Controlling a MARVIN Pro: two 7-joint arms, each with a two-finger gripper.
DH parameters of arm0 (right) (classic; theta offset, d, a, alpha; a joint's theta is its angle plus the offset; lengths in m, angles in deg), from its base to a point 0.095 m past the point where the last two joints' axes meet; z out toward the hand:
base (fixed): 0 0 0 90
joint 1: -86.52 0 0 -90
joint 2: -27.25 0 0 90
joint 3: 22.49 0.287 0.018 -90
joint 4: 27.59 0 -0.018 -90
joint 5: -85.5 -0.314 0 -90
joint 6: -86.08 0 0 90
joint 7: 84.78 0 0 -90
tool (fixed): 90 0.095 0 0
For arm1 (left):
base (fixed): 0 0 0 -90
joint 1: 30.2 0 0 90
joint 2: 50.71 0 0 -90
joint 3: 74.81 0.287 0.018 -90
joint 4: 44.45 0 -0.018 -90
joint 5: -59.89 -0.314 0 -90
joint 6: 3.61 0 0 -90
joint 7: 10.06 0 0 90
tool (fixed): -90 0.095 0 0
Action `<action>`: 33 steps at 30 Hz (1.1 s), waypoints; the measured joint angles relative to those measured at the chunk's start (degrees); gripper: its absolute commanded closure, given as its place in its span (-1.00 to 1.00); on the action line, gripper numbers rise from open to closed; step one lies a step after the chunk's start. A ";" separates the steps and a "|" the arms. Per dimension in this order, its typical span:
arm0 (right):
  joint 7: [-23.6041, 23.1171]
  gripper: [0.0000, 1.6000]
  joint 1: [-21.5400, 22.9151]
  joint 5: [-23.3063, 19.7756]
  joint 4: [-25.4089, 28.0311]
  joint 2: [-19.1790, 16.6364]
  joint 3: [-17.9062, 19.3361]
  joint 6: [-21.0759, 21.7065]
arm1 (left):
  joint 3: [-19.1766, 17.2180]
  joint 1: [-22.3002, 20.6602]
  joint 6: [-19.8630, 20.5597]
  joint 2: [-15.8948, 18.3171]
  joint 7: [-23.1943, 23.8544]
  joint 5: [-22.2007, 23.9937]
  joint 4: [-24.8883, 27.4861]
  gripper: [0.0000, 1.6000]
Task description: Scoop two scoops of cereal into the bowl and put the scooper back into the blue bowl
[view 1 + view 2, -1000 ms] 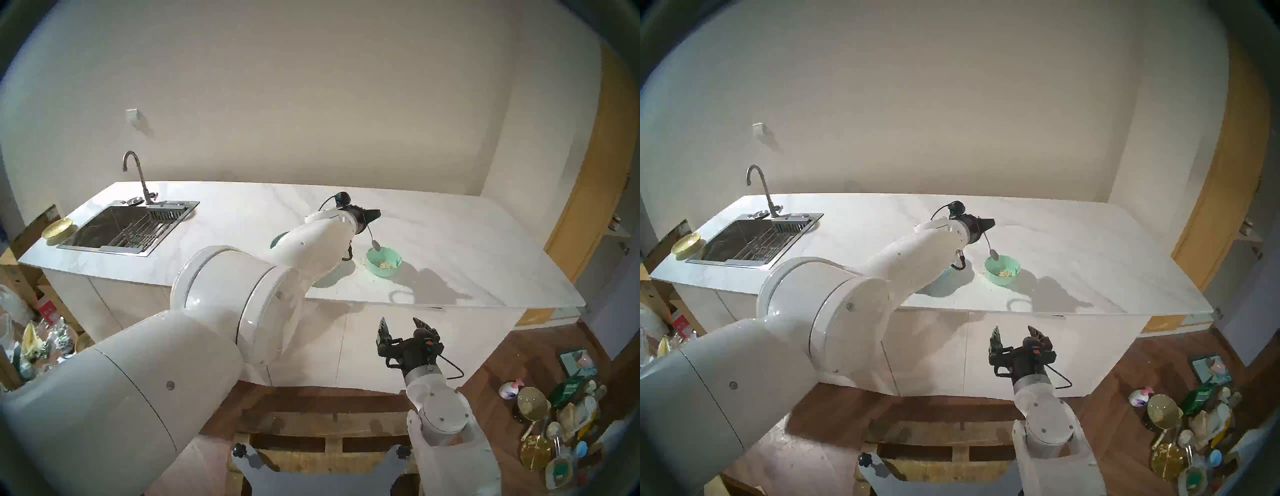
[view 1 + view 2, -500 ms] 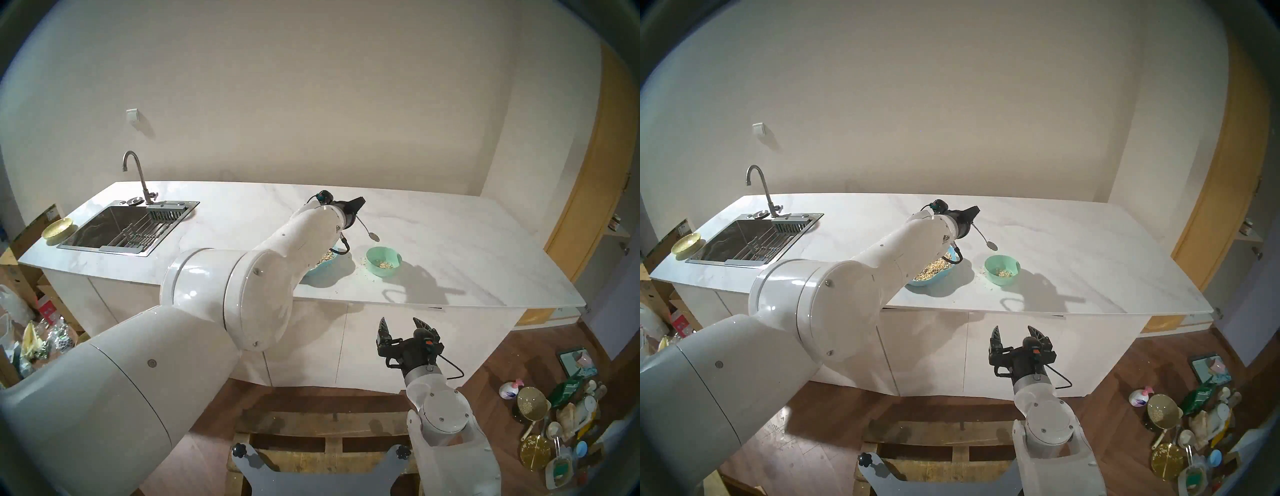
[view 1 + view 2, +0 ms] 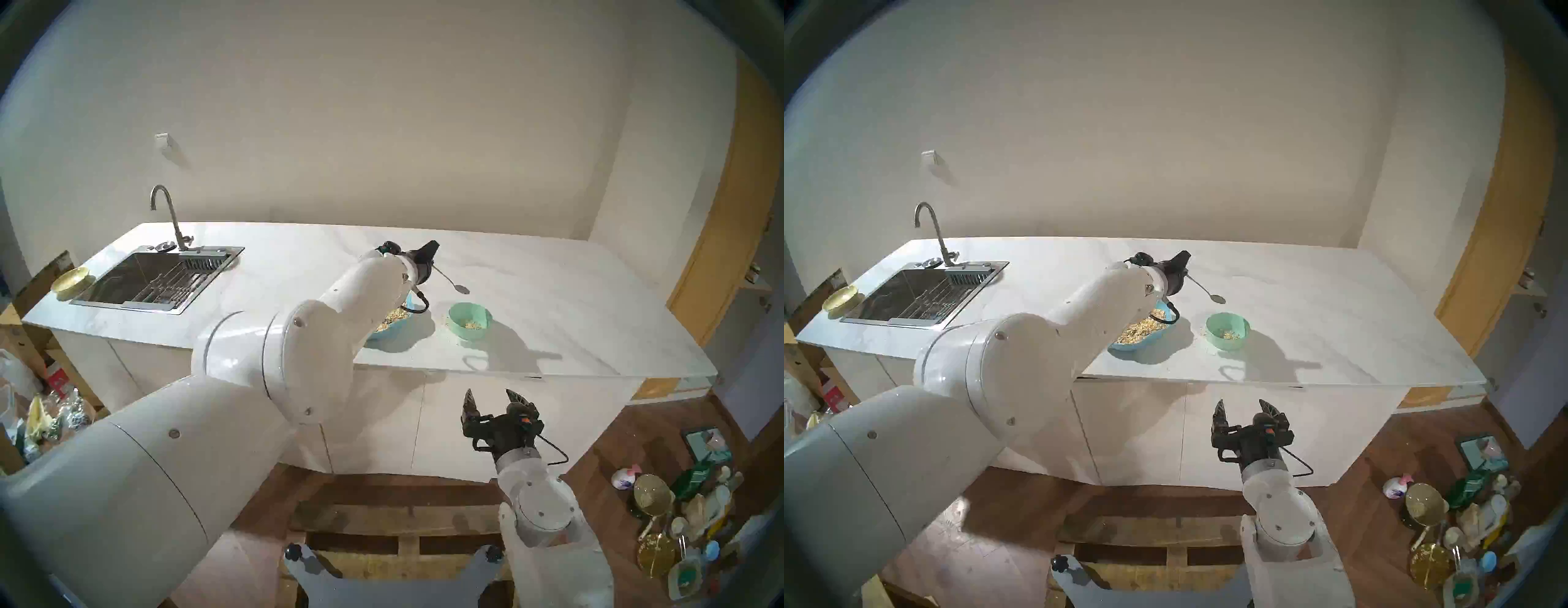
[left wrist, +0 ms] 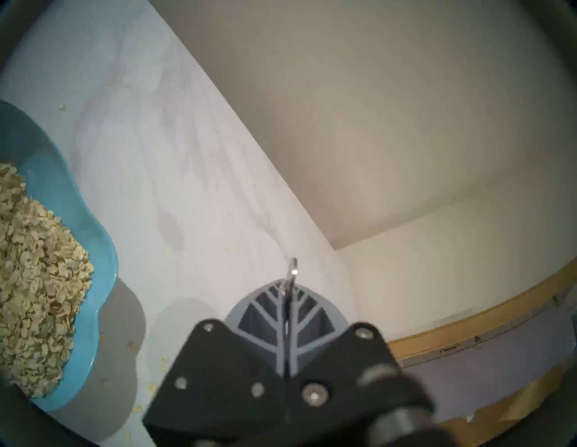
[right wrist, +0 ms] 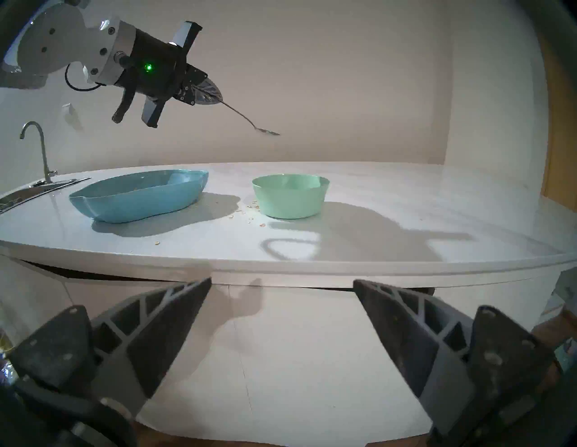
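The right gripper [image 3: 494, 397] hangs before the bench [image 3: 572, 322], fingers spread, empty. On the white marbled bench the blue bowl [image 5: 137, 199] holds the cereal [image 3: 1138, 331]; the bowl [image 3: 470, 320] stands at its 3 o'clock, flakes scattered between. Above, the left gripper [image 5: 215, 93] pinches the scooper [image 5: 249, 121], head toward 4 o'clock. No writing is legible. A sink [image 3: 157, 278] lies at 10 o'clock.

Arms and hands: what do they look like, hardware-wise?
Both arms have glossy white shells with grey bands at the joints and small round screw caps. Each hand, left hand and right hand, is a black body with two dark grey, truss-ribbed pointed fingers. Black cables loop at each wrist; a green light glows on the left one.
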 measured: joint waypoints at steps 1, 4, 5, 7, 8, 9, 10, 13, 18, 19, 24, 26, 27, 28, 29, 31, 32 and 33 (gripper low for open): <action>0.00 -1.00 0.00 0.00 0.00 0.00 0.00 0.00 | -0.18 0.18 0.18 0.23 0.41 0.12 0.01 1.00; 0.00 -1.00 0.01 0.00 -0.03 0.00 0.00 0.00 | -0.10 0.40 0.27 0.98 1.33 0.08 0.15 1.00; 0.00 -1.00 0.01 0.00 -0.04 0.00 0.00 0.00 | -0.09 0.41 0.31 1.41 1.58 0.06 0.22 1.00; 0.00 -1.00 0.03 0.00 -0.06 0.00 0.00 0.00 | -0.04 0.40 0.34 2.90 2.21 0.00 0.45 1.00; 0.00 -1.00 0.04 0.00 -0.08 0.00 0.00 0.00 | -0.01 0.39 0.34 3.49 2.39 -0.03 0.54 1.00; 0.00 -1.00 0.04 0.00 -0.09 0.00 0.00 0.00 | 0.02 0.38 0.34 4.09 2.57 -0.07 0.64 1.00; 0.00 -1.00 0.04 0.00 -0.10 0.00 0.00 0.00 | 0.02 0.35 0.34 4.71 2.74 -0.08 0.76 1.00; 0.00 -1.00 0.07 0.00 -0.14 -0.01 0.00 0.00 | 0.13 0.10 0.55 7.76 4.26 -0.12 1.60 1.00; 0.00 -1.00 0.07 0.00 -0.15 0.00 -0.01 0.00 | 0.50 0.01 1.26 10.47 5.95 -0.19 2.44 1.00; 0.00 -1.00 0.07 0.00 -0.15 -0.01 -0.01 0.00 | 0.59 0.03 1.51 11.39 6.36 -0.19 2.63 1.00; 0.00 -1.00 0.07 0.00 -0.15 0.00 -0.01 0.00 | 0.99 0.34 3.08 14.45 8.13 -0.21 3.48 1.00; 0.00 -1.00 0.06 0.00 -0.15 -0.01 0.01 0.00 | 1.34 0.70 4.05 15.29 8.93 -0.33 3.78 1.00; 0.00 -1.00 0.07 0.00 -0.14 0.00 0.01 0.00 | 1.54 0.96 4.50 15.69 9.28 -0.39 3.99 1.00; 0.00 -1.00 0.06 0.00 -0.14 0.00 0.00 0.00 | 1.63 1.17 4.94 16.22 9.54 -0.41 4.06 1.00; 0.00 -1.00 0.05 0.00 -0.14 0.00 0.00 0.00 | 1.66 1.39 5.29 16.71 9.75 -0.42 4.19 1.00; 0.00 -1.00 0.06 0.00 -0.14 0.00 0.00 0.00 | 1.68 1.74 5.92 17.35 10.10 -0.40 4.44 1.00; 0.00 -1.00 0.06 0.00 -0.14 0.00 0.00 0.00 | 1.73 1.98 6.31 17.71 10.31 -0.40 4.62 1.00; 0.00 -1.00 0.05 0.00 -0.13 0.00 0.01 0.00 | 1.83 2.46 7.10 18.14 10.76 -0.40 5.10 1.00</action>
